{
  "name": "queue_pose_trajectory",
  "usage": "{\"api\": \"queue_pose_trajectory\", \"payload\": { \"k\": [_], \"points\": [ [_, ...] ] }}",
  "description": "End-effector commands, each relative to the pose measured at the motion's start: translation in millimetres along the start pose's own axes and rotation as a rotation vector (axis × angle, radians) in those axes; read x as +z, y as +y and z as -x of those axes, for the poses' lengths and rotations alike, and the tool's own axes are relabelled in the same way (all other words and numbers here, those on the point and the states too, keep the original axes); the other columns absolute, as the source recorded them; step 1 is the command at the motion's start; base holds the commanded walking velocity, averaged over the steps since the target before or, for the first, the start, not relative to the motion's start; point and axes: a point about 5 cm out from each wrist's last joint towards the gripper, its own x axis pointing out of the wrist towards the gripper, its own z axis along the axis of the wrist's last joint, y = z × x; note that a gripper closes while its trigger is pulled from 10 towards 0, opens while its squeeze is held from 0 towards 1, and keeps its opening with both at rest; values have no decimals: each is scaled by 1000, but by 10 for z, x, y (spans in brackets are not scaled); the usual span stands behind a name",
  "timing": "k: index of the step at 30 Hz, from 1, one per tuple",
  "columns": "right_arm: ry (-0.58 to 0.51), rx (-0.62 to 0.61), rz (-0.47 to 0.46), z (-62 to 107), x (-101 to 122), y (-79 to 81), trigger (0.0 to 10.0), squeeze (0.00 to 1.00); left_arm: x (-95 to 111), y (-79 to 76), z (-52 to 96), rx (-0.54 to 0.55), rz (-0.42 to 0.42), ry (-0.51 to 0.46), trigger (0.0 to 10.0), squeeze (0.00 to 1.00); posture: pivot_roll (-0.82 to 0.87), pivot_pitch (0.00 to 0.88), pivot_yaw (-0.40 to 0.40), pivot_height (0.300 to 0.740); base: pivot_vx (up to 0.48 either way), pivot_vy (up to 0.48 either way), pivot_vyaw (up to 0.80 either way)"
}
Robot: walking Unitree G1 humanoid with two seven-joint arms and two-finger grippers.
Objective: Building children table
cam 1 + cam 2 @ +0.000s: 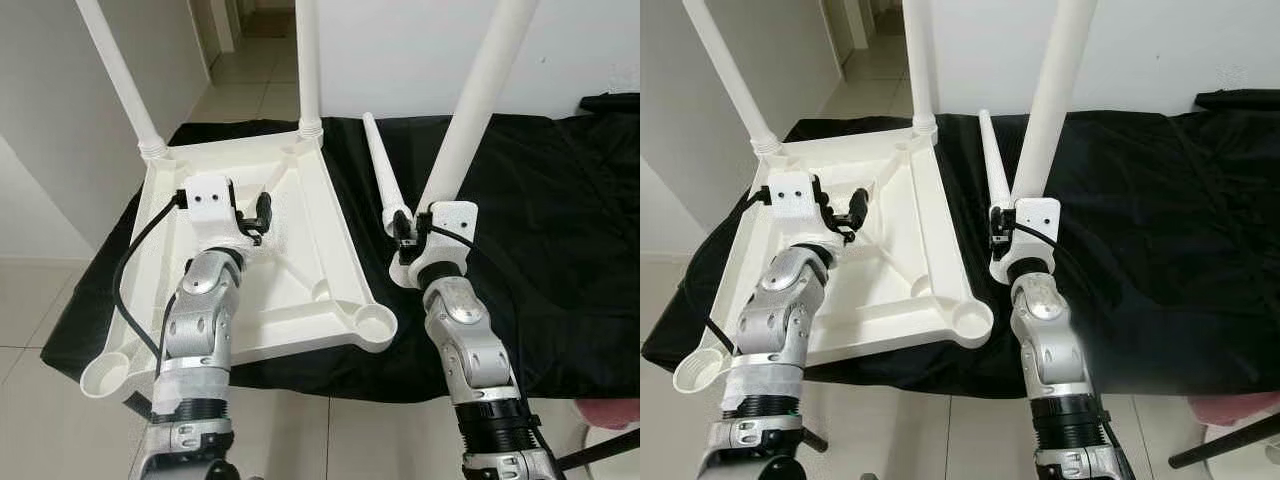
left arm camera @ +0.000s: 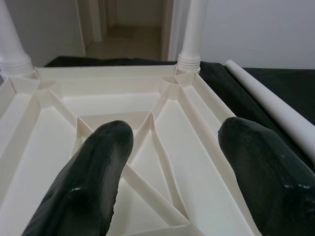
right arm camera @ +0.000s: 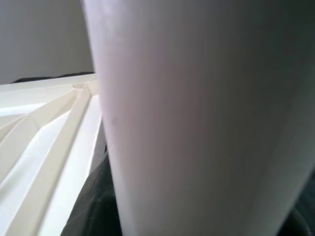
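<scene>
The white plastic tabletop (image 1: 270, 260) lies upside down on a black cloth (image 1: 560, 230) that covers the worktop, its ribbed underside facing up. Two white legs are already fitted and stand upright in the far corner sockets: one at the far left corner (image 1: 120, 80) and one at the far right corner (image 1: 309, 65). The two near corner sockets, one at the near right (image 1: 375, 325) and one at the near left (image 1: 105, 375), are open cups.

The left hand (image 1: 262, 215) hovers over the middle of the underside, above the crossing ribs, its two black fingers (image 2: 93, 172) spread wide with nothing between them.

The right hand (image 1: 402, 225) is just beside the tabletop's right edge and holds a third leg (image 1: 480, 95), which tilts up and away to the right. In the right wrist view this leg sits close against the camera. A fourth leg (image 1: 382, 170) lies loose on the cloth between the tabletop and the right hand. Pale tiled floor (image 1: 30, 300) shows beyond the worktop.
</scene>
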Motion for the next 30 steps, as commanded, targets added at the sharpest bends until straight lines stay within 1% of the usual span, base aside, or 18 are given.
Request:
{"api": "queue_pose_trajectory", "payload": {
  "k": [1,2,5,6,9,12,14,16,18,19,21,22,23,24,25,27,28,30],
  "points": [
    [-25,4,-2,-21,36,13,10000,0,-38,9,5,21,-24,-1,10000,0,-38,25,82,740,0,0,0],
    [-27,8,-3,-20,28,19,10000,0,0,-17,9,19,-15,-39,10000,0,-34,25,76,740,0,0,0],
    [-31,10,-4,-13,32,11,10000,0,24,-52,23,3,7,-61,10000,0,-33,28,74,740,0,0,0],
    [-39,14,-6,-9,31,15,10000,0,4,-72,48,-7,12,-78,10000,0,-30,22,67,740,0,0,0],
    [-62,15,-12,-10,44,15,10000,0,-72,-114,92,-16,6,-77,10000,0,-18,14,63,740,0,0,0],
    [-95,34,-7,11,93,32,10000,0,-66,-168,170,-56,11,-111,10000,0,-10,22,58,740,0,0,0],
    [-88,43,-14,46,51,38,10000,0,-80,-213,271,-152,39,-126,10000,0,4,8,41,740,0,0,0],
    [-74,58,-10,60,14,56,10000,0,-103,-246,368,-254,19,-128,10000,0,5,6,42,740,0,0,0],
    [-83,79,-5,62,32,77,10000,0,-148,-254,477,-359,2,-110,10000,0,4,13,41,740,0,0,0],
    [-83,79,-5,62,32,77,10000,0,-148,-254,477,-359,2,-110,10000,0,4,13,41,740,0,0,0],
    [-84,73,2,53,33,63,10000,0,-263,-267,598,-478,-39,-58,10000,0,1,0,37,740,0,0,0],
    [-84,73,2,53,33,63,10000,0,-263,-267,598,-478,-39,-58,10000,0,1,0,37,740,0,0,0],
    [-86,68,10,48,35,47,10000,0,-364,-278,659,-535,-103,-3,10000,0,1,0,37,740,0,0,0],
    [-86,68,10,48,35,47,10000,0,-364,-278,659,-535,-103,-3,10000,0,1,0,37,740,0,0,0],
    [-90,60,17,37,42,18,10000,0,-452,-291,734,-592,-143,43,10000,0,1,2,45,740,0,0,0],
    [-94,45,27,22,44,-31,10000,0,-541,-312,830,-655,-148,97,10000,0,3,3,46,740,0,0,0],
    [-93,40,29,20,41,-44,10000,0,-553,-320,855,-671,-135,108,10000,0,3,3,46,740,0,0,0],
    [-92,32,30,12,36,-53,10000,0,-600,-326,898,-706,-148,141,10000,0,0,5,49,740,0,0,0]
  ]
}}
